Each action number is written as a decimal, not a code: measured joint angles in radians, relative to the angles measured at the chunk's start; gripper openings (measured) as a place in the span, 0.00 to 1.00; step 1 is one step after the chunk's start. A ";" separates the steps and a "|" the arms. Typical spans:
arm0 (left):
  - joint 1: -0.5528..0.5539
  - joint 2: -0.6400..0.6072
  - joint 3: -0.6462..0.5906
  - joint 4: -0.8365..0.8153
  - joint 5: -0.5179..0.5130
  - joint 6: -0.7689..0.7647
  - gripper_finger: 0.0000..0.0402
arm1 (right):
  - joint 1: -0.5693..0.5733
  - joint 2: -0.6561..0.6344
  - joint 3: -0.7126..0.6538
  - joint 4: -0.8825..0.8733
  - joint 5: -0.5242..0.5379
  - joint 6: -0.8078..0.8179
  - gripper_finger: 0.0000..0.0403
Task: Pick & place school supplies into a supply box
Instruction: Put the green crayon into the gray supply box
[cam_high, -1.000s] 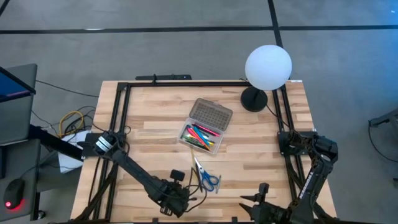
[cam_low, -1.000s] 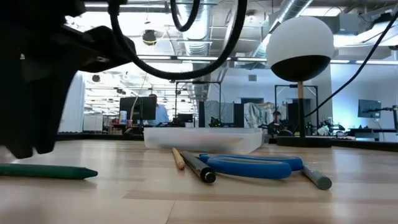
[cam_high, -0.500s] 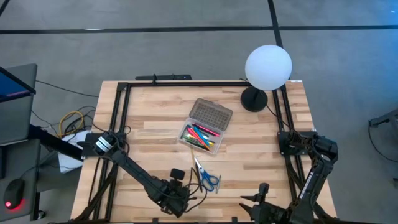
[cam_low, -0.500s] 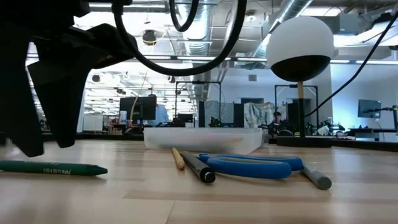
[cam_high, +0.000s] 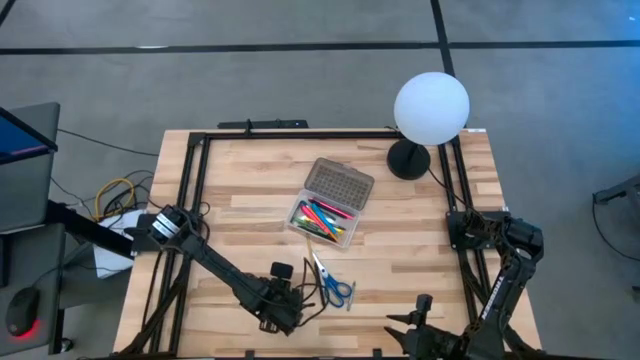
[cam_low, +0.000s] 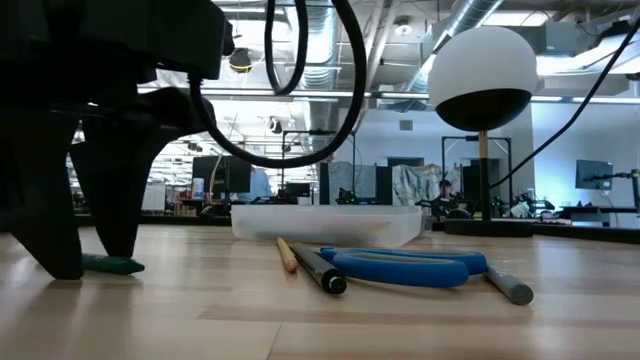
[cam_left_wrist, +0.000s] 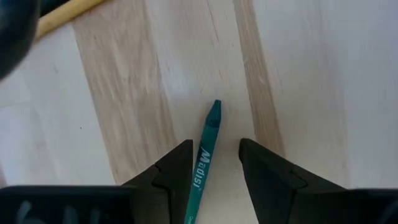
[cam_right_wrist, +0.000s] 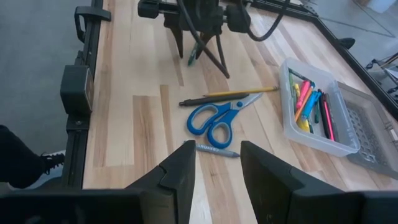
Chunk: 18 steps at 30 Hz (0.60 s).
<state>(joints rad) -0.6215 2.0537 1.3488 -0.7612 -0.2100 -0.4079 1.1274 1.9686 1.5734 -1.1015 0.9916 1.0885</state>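
Bare wood is left across the far-left table (cam_high: 250, 165). The middle is taken by the supply box (cam_high: 322, 222), with scissors (cam_high: 332, 284) just nearer. The far-right corner is blocked by the globe lamp (cam_high: 430, 108). The near edge is occupied by both arms.

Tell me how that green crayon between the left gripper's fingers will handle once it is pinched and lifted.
The green crayon lies flat on the table between the open fingers of the left gripper. It looks thin and straight, so probably stiff and light. Its round body may roll if one finger nudges it first. The paper wrap should give fair grip, though a hard pinch could snap it.
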 joint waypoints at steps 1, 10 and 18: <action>0.003 0.000 -0.005 0.002 0.002 0.000 0.34 | -0.003 0.000 0.000 0.000 0.000 0.000 0.30; 0.012 0.002 -0.005 -0.033 0.014 0.013 0.34 | -0.004 0.000 0.000 0.000 0.000 0.000 0.30; 0.020 0.002 -0.007 -0.037 0.025 0.012 0.28 | -0.004 0.000 0.000 0.000 0.000 0.000 0.30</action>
<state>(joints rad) -0.6014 2.0552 1.3418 -0.7986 -0.1852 -0.3958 1.1233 1.9686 1.5730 -1.1015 0.9920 1.0885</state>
